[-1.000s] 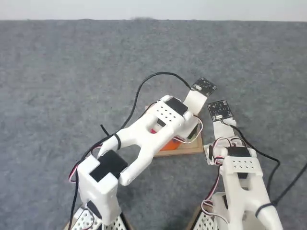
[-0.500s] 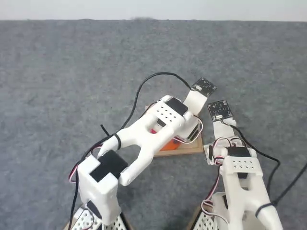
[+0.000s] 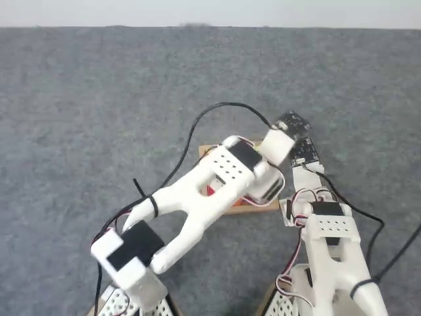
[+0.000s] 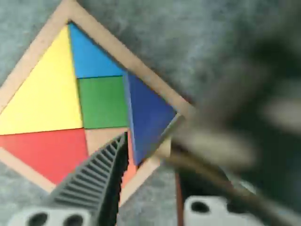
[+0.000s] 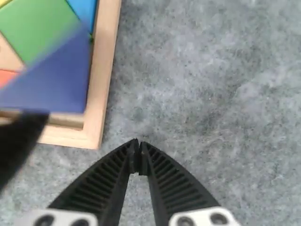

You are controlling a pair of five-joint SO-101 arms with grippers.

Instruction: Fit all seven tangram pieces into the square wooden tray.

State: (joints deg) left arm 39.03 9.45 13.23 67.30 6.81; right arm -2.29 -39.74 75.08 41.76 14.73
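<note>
Looks like a robot lab table, soft grey felt mat (image 3: 79,99), plain pale wall (image 3: 197,13) past the mat's far edge, white plastic left arm (image 3: 197,194) and white plastic right arm (image 3: 332,257) with black wires (image 3: 222,104) at its near edge, square wooden tray (image 3: 260,206) near its middle.

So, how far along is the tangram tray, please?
Done: the yellow triangle, light blue triangle, green square and red triangle lie flat in the tray. In hand: the dark blue triangle sits tilted, not flat, at the left gripper. Left: seating it. The right gripper is shut over the carpet.
</note>
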